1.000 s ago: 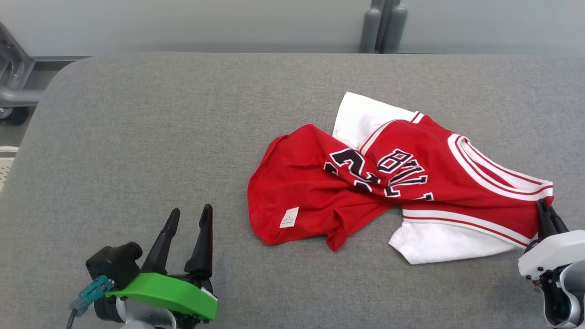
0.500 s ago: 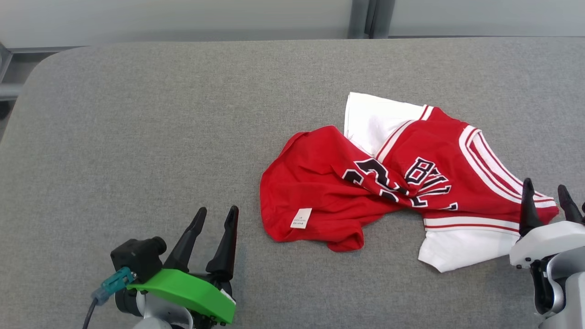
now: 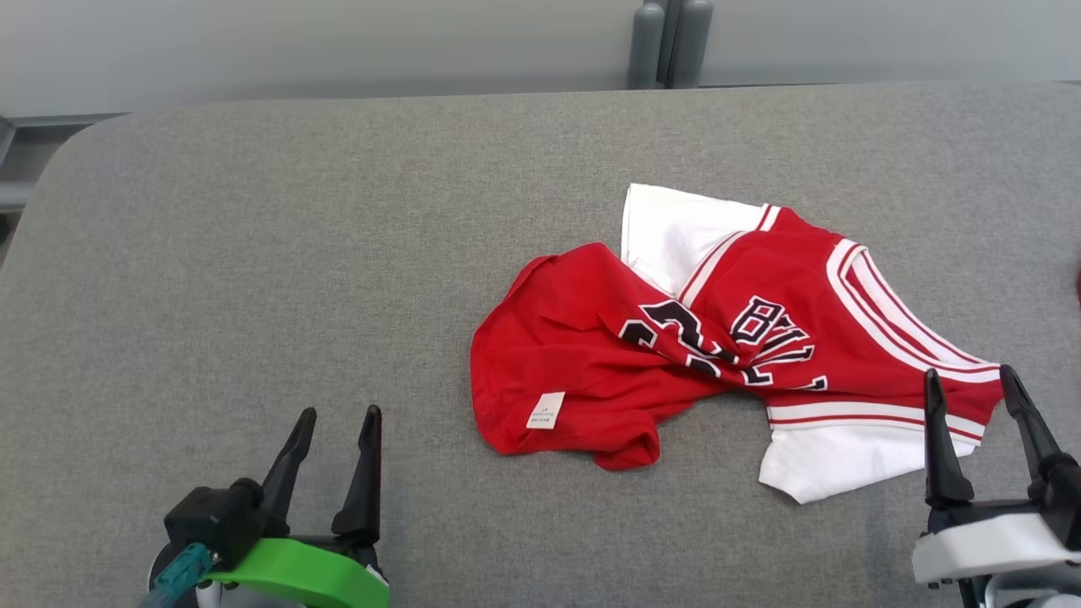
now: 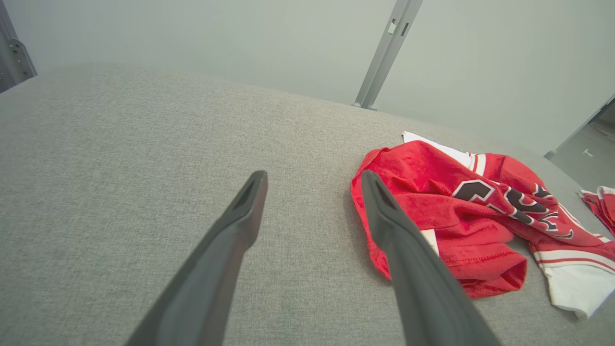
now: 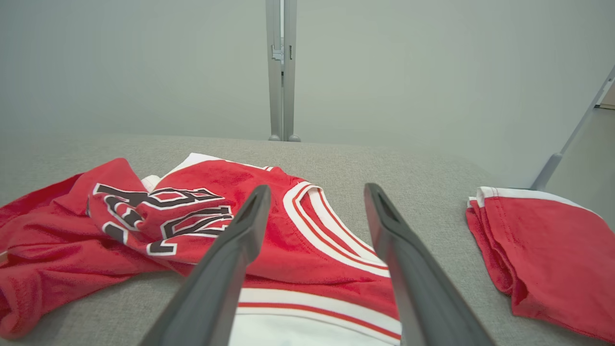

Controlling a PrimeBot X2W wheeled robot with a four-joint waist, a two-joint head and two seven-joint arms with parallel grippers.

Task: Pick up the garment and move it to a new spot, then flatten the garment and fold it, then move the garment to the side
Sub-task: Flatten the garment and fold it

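Jaws spread and empty, the right gripper [image 3: 969,376] stands just at the near corner of the garment [image 3: 583,338], a crumpled red-and-white jersey on the grey table [image 3: 253,253]. Its striped hem [image 3: 861,414] lies right beside the fingers [image 3: 936,439], with the bunched red body beyond. The left gripper [image 3: 339,414], also spread and empty, sits well apart from it. The cloth looks light, limp and probably slick, so it is best pinched at the hem edge.

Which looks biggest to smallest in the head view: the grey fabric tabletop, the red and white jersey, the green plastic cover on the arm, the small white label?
1. grey fabric tabletop
2. red and white jersey
3. green plastic cover (near the camera, cut off below)
4. small white label
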